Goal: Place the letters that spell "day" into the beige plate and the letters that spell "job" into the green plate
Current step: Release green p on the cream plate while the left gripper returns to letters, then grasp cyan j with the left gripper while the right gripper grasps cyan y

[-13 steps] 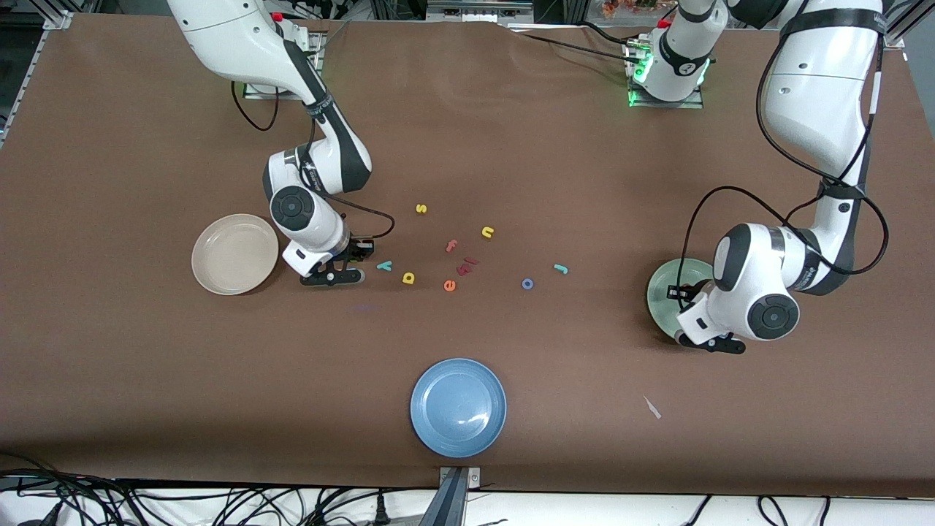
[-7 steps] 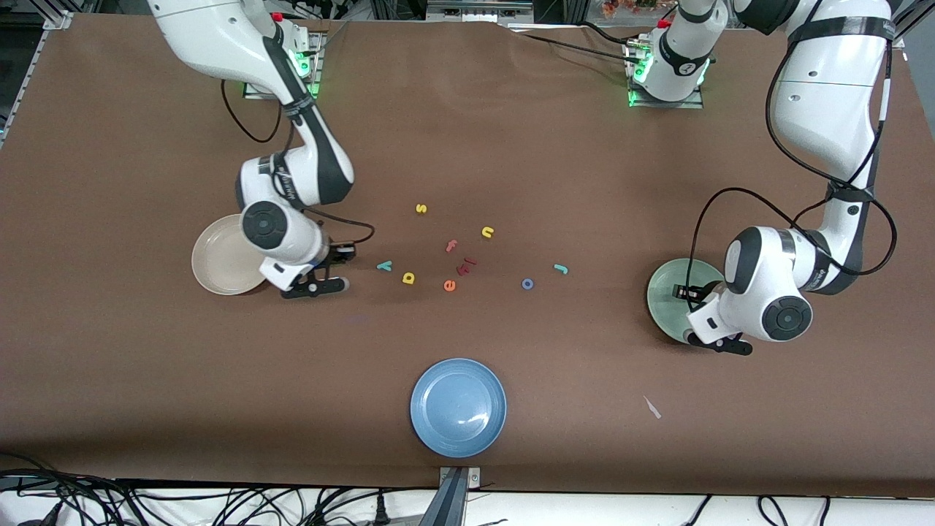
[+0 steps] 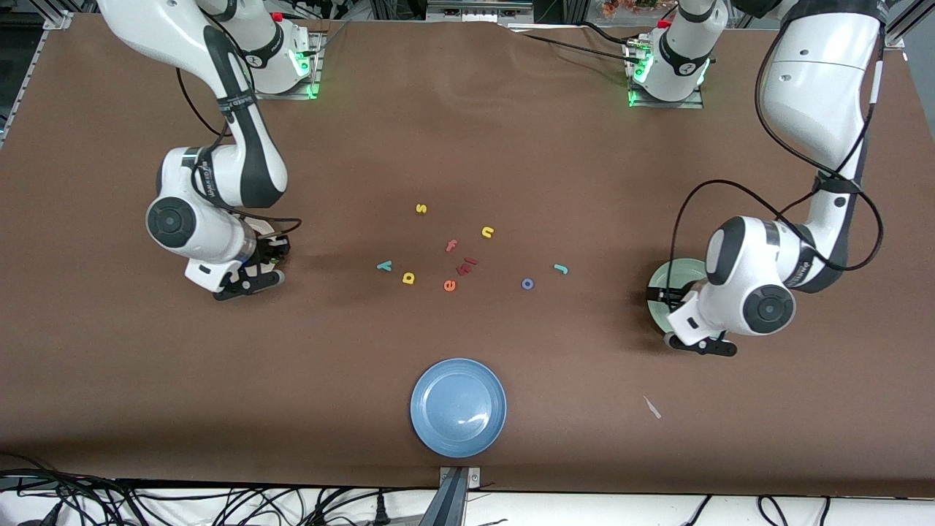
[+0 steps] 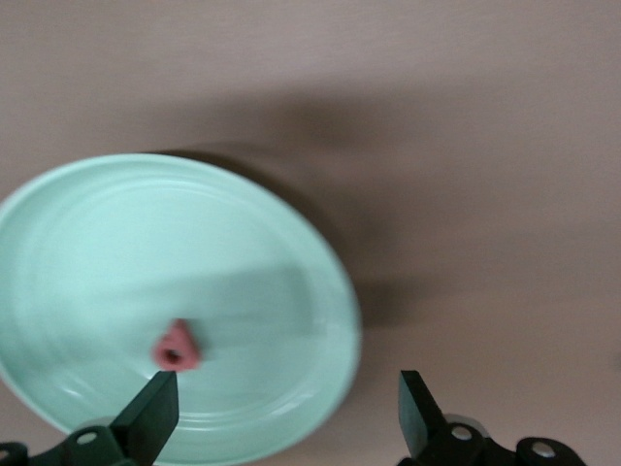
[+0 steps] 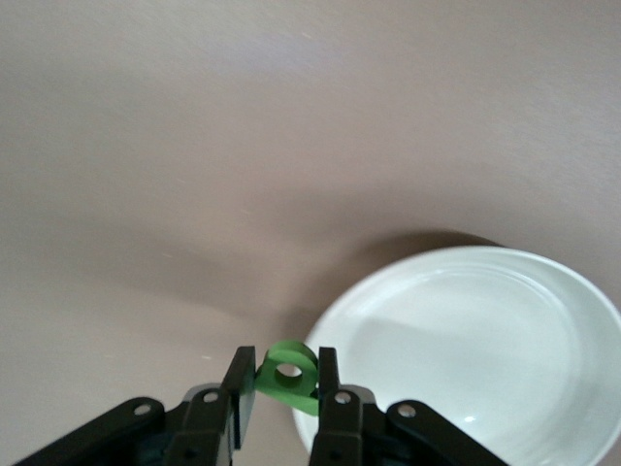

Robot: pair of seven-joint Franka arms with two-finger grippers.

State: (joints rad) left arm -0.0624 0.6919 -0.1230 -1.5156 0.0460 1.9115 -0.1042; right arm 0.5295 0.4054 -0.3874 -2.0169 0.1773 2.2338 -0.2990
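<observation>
The right arm has swung away from the letter cluster toward its own end of the surface, and its right gripper [image 5: 279, 398] now hangs at the rim of the beige plate [image 5: 466, 349], jaws clamped on the green "d" [image 5: 287, 377]; from the front the arm hides nearly all of that plate, so the drop looks close but is not yet made. At the other end the left gripper [image 4: 286, 417] has just spread its jaws wide over the green plate [image 4: 87, 243], and the pink-red "b" [image 4: 178, 347] lies loose inside, so "job" has one letter home. A blue plate [image 3: 458, 407] sits near the front edge, out of the way. Mid-surface lie the teal "y" [image 3: 384, 266], yellow "a" [image 3: 408, 277], blue "o" [image 3: 527, 283] and teal "j" [image 3: 560, 269], with the orange "e" [image 3: 449, 286], dark red letters [image 3: 466, 266], pink "f" [image 3: 451, 245], yellow "n" [image 3: 488, 232] and "s" [image 3: 421, 209] crowding between them.
</observation>
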